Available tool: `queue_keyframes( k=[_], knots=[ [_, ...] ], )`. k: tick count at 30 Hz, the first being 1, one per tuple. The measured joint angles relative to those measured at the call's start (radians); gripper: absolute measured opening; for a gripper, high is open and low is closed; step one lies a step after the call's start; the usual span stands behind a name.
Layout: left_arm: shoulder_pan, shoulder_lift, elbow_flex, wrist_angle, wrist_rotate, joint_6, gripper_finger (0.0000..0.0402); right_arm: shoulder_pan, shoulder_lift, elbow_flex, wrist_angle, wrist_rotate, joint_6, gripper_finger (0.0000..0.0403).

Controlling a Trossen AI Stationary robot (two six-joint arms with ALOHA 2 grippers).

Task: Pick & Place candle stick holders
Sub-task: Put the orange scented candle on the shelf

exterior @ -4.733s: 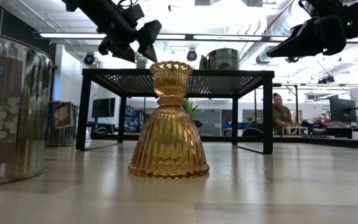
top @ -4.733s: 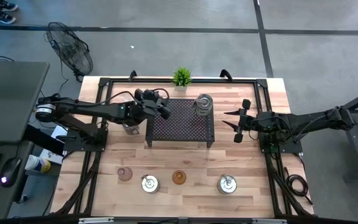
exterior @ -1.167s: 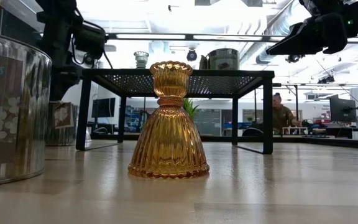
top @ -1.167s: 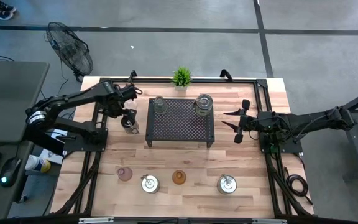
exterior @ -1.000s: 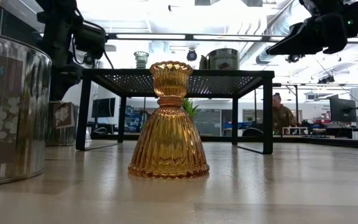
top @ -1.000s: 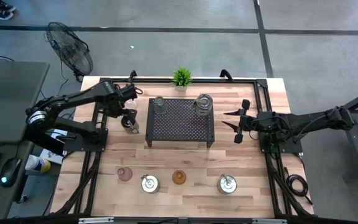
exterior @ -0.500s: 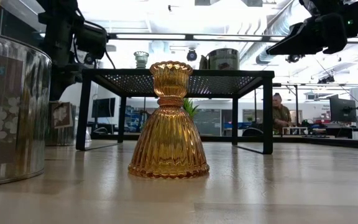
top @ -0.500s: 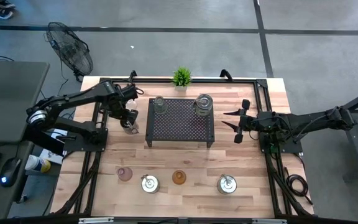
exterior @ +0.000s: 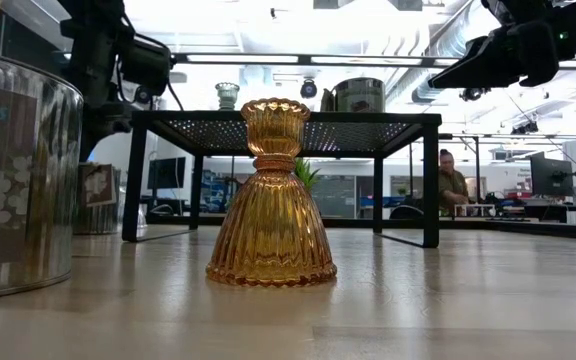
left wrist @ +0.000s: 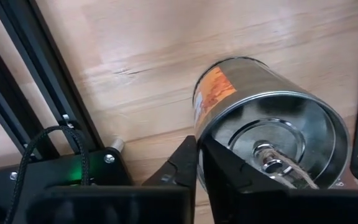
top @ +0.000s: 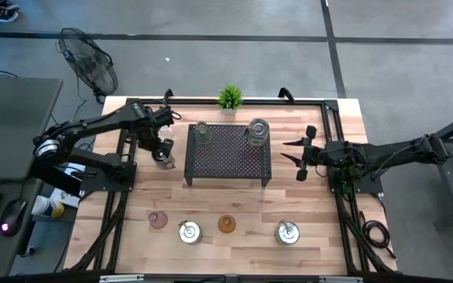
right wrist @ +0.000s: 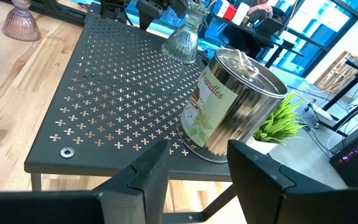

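Observation:
A silver tin holder (left wrist: 266,143) with an orange label stands on the table just left of the black rack (top: 228,154). My left gripper (top: 162,149) (left wrist: 197,146) points down over it, shut on its wall. On the rack stand a clear glass holder (top: 202,130) (right wrist: 184,37) and a lidded silver tin (top: 258,131) (right wrist: 232,102). Near the front edge stand a pink holder (top: 158,220), a silver one (top: 189,232), an amber one (top: 226,225) (exterior: 273,195) and another silver one (top: 287,233). My right gripper (top: 300,157) (right wrist: 197,152) hovers open, right of the rack. My left gripper pinches the tin's wall at its open rim (left wrist: 199,127), with one finger (left wrist: 180,163) outside and the other inside the tin. The fingers come from above, pointing down. The tin stands on its base on the table.
A small green plant (top: 229,97) stands at the far edge behind the rack. Black frame rails (top: 124,169) run along both table sides. In the low view a large tin (exterior: 13,170) fills the left. A person (exterior: 453,185) sits in the room beyond.
My left gripper has moved across and down to the tin left of the rack, and its fingers have shut on the tin's wall. The tin has not moved.

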Motion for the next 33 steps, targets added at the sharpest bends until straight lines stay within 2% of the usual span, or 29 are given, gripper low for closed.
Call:
queue_keyframes(
  k=[13, 33],
  knots=[
    [0.000, 0.000, 0.000, -0.001, 0.028, 0.042, 0.0001, 0.000, 0.000, 0.000, 0.003, -0.001, 0.004, 0.0154],
    [0.000, 0.000, 0.000, 0.002, 0.006, 0.094, 0.0000, 0.000, 0.000, 0.000, 0.003, 0.007, -0.007, 0.0154]
  ],
)
